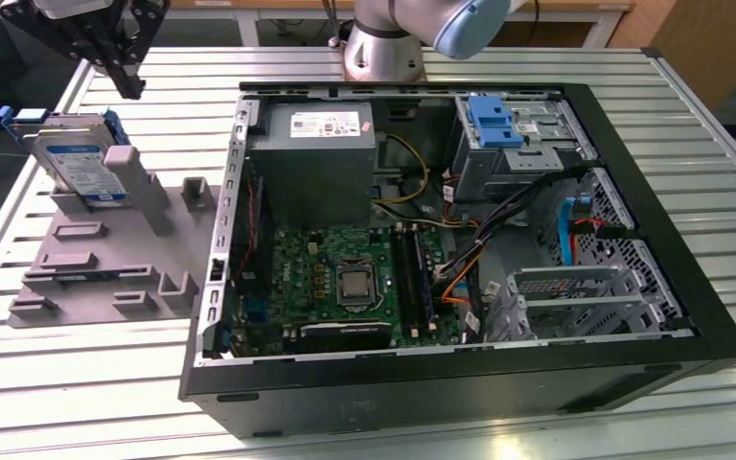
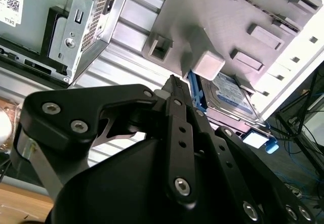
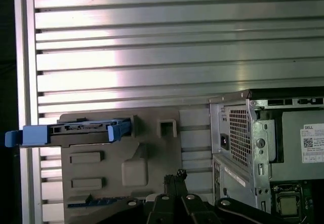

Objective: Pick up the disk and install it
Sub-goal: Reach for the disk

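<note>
I'm watching the gripper [image 1: 127, 86] hanging above the table's [image 1: 707, 125] far corner at the exterior view's left. Its two black fingers are pressing together at the tips with nothing between them, as both wrist views are also showing [image 2: 174, 82] [image 3: 175, 175].

The disk [image 1: 74, 161] is sitting just below and in front of the gripper, apart from it. It is standing on edge in a slot of the grey holder [image 1: 100, 264] and partly behind an upright post [image 1: 131, 187]. Its long axis is running up and tilting away from the exterior camera. The white-and-blue labelled face is turning toward that camera; the print on it is too small for me to make out. Blue rails [image 1: 12, 117] are clipping onto both of its long sides. In the first wrist view I'm looking down on its top edge [image 3: 83, 128], which is lying parallel to the table slats.

The open computer case [image 1: 471, 388] is lying beside the holder. Inside it a grey box [image 1: 310, 172] is carrying a white sticker [image 1: 325, 123], and a bare blue bracket [image 1: 490, 120] is sitting in a far bay.
</note>
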### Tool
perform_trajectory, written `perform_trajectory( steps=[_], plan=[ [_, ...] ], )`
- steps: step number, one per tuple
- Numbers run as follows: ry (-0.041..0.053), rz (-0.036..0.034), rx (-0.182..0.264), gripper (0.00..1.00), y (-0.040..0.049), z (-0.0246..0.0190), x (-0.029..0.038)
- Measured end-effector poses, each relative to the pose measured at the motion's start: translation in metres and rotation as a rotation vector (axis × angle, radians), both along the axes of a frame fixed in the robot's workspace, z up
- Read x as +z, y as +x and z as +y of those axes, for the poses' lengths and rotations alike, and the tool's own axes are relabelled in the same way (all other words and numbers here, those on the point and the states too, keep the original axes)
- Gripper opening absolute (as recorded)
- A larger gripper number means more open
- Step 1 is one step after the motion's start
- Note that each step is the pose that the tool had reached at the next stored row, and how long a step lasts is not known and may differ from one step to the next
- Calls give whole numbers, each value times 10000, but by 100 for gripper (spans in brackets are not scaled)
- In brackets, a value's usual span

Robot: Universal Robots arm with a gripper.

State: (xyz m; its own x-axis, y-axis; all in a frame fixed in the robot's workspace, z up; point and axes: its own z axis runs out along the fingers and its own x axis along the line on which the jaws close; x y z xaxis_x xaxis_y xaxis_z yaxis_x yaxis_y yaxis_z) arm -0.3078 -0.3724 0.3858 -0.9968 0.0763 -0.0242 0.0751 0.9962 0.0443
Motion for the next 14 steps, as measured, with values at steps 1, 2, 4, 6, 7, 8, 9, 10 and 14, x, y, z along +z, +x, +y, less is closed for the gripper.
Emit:
perform_trajectory(
  steps=[1,2,4,6,7,8,9,10,14],
  plan=[
    [0,0,1,11,-11,1,0],
    [0,1,0,11,-22,2,0],
    [0,1,0,11,-47,7,-1],
    [0,0,1,11,-78,12,-2],
    [0,0,1,11,-93,14,-3],
    [0,0,1,11,-106,16,-4],
    [1,-1,1,11,-118,18,-4],
    [0,0,0,11,-130,20,-5],
    [0,0,0,11,-177,28,-7]
  ],
)
